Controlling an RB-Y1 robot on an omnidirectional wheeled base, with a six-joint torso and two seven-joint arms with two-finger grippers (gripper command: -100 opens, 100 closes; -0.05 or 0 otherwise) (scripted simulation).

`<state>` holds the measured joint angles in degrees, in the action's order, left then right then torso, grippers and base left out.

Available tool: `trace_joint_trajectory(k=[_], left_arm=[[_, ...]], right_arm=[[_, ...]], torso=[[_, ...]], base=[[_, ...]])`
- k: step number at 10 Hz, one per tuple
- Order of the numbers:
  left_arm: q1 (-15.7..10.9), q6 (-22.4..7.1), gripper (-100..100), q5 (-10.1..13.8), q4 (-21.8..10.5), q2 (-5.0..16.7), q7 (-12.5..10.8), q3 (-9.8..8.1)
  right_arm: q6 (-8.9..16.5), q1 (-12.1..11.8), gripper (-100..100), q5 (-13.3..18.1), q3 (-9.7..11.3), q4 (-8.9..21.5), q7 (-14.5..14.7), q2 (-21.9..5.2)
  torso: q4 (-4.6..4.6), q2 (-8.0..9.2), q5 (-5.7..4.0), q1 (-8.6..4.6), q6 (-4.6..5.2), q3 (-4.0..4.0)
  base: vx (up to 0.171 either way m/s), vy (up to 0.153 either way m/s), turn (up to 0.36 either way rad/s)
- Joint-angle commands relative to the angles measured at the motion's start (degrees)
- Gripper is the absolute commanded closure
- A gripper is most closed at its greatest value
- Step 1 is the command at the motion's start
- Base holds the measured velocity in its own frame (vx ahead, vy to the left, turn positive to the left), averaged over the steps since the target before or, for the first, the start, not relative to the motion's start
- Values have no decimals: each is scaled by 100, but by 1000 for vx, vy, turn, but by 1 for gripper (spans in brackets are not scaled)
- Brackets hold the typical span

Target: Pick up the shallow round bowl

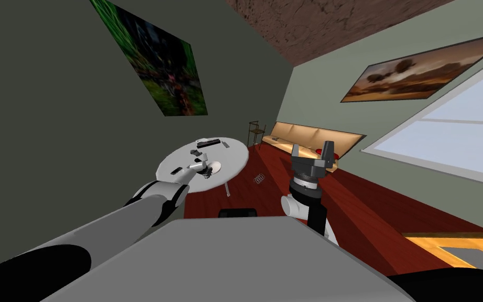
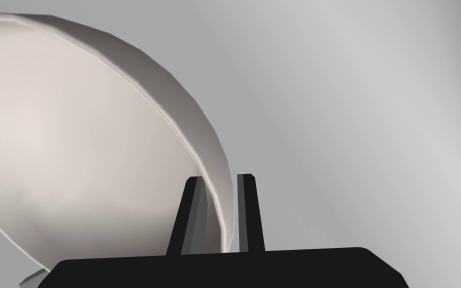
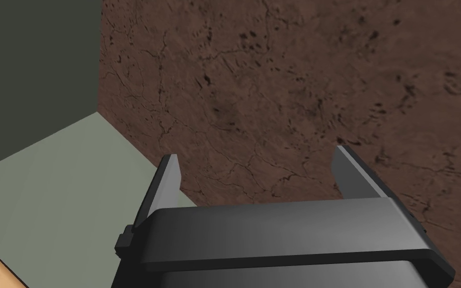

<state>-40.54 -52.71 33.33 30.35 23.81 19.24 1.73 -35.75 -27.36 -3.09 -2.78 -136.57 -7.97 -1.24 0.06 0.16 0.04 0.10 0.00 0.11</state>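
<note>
- Closing the grasp is the step in hand: the round white counter point(image 1: 232, 157) lies under the outstretched left hand point(image 2: 219, 179).
- The shallow round bowl point(image 2: 74, 140) is pale and appears to rest on the counter. Its rim runs between the hand's fingers point(image 2: 247, 210), and its body spreads off to one side.
- Left hand open astride the bowl's rim, one finger inside the wall and one outside.
- Right hand point(image 3: 257, 152) raised, spread wide, grasping nothing, well apart from the bowl.
- Small dark items point(image 1: 208, 143) lie on the counter beyond the left hand.
- Judgement: next is a straight lift. A rim pinch may let the bowl pivot, so hold the wrist level.
</note>
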Motion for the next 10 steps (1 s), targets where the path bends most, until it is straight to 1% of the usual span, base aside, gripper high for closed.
trace_joint_trajectory(k=[1,3,4,5,7,8,10], left_arm=[[-125,-67,100,-170,51,-227,-226,120],[-125,-67,100,-170,51,-227,-226,120],[-231,-103,100,-319,80,-427,-404,226],[-231,-103,100,-319,80,-427,-404,226],[-443,-175,100,-617,140,-828,-759,438],[-443,-175,100,-617,140,-828,-759,438],[-443,-175,100,-617,140,-828,-759,438]], right_arm=[[0,0,0,0,0,0,0,0],[0,0,0,0,0,0,0,0],[0,0,0,0,0,0,0,0],[0,0,0,0,0,0,0,0],[0,0,0,0,0,0,0,0],[0,0,0,0,0,0,0,0],[0,1,0,0,0,0,0,0]], torso=[[0,0,0,0,0,0],[1,-1,-2,-3,1,0],[2,2,-4,-12,2,2],[4,4,-6,-7,0,4],[3,5,-5,-7,2,4],[5,5,-5,5,-2,5],[6,8,-9,-16,4,7]], base=[[10,73,164],[5,42,26],[-6,57,168],[2,53,73],[5,84,201],[4,74,56],[5,17,-19]])
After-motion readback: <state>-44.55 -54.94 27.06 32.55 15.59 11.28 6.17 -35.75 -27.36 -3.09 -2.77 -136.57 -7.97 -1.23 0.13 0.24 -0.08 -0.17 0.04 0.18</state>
